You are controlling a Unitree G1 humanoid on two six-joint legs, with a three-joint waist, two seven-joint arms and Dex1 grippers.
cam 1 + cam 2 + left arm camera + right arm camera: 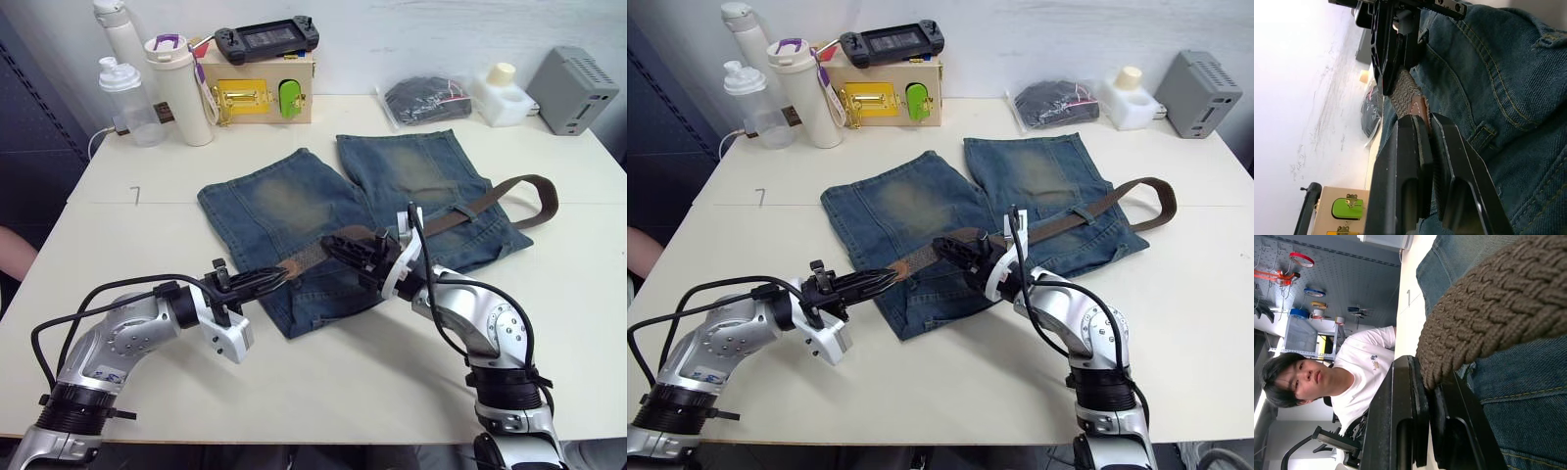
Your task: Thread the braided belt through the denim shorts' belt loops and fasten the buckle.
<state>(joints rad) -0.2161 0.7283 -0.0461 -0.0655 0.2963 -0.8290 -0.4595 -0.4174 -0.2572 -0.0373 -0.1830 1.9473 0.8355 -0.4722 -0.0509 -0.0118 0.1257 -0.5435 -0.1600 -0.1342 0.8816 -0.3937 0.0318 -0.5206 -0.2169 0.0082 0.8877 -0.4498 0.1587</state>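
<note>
We see the faded blue denim shorts (362,211) lying flat on the cream table (323,382), waistband nearest us. The dark brown braided belt (470,208) runs across that waistband, its far end looping off the shorts' right edge. Our right gripper (955,250) pinches the woven strap over the middle of the waistband. Our left gripper (884,277), at the shorts' left edge, is clamped on the smooth lighter brown leather tip (1418,105), just beside a short blue denim belt loop (1483,133). We cannot make out the buckle.
</note>
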